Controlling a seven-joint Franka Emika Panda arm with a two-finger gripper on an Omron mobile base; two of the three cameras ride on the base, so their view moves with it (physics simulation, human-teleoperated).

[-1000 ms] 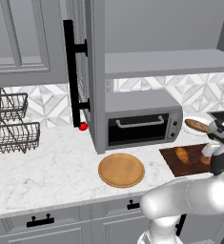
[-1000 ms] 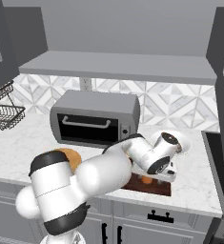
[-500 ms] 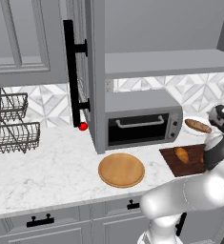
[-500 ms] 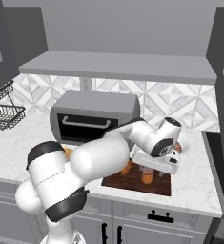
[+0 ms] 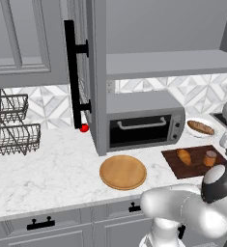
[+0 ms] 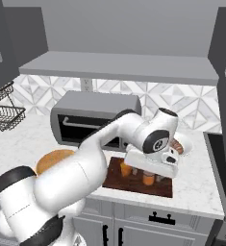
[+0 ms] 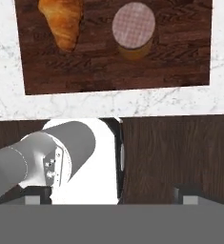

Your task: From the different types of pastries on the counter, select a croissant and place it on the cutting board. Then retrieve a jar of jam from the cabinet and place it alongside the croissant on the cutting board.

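Now the gripper [image 7: 111, 198] hangs with jaws spread wide and empty, above the cutting board [image 7: 180, 62], where one jar of jam [image 7: 134, 29] stands just beside one croissant [image 7: 62, 19].

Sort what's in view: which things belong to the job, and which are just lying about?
Job: croissant, jam jar, cutting board, cabinet, counter, open tool.
Lying about: toaster oven, round board, long loaf, wire baskets.
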